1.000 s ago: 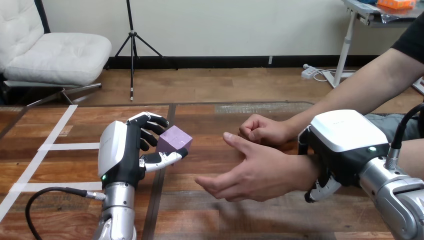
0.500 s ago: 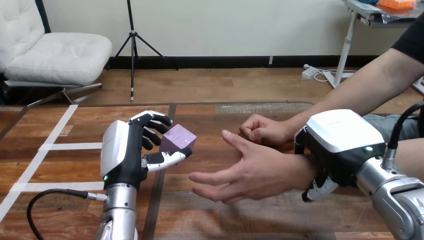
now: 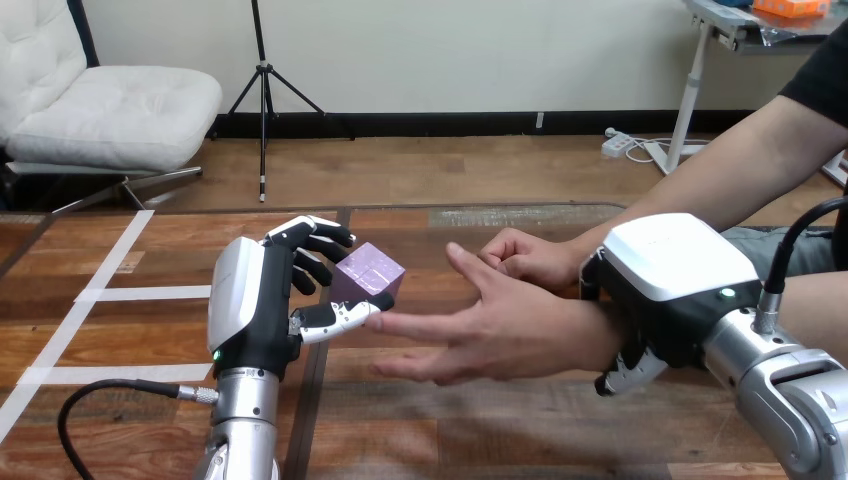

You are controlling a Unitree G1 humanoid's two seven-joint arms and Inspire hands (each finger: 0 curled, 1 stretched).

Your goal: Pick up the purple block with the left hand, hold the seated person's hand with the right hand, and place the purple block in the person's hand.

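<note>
Purple block [image 3: 367, 277] — left hand [image 3: 268, 318] — beside person's hand [image 3: 500, 335].

The left hand [image 3: 255, 310] grips a purple block [image 3: 367, 272]; right hand [image 3: 670, 270] apparently clasps person's wrist [image 3: 598, 338].

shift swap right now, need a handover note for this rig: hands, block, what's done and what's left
The left hand is shut on the purple block, lifted off the table.
The right hand is shut on the person's wrist, fingers curled round it from above.
The person's open hand has its fingers stretched toward the block, tips by the left hand's thumb.
Done: block picked up, wrist held.
Left: set the block in the open hand, then release it.
</note>
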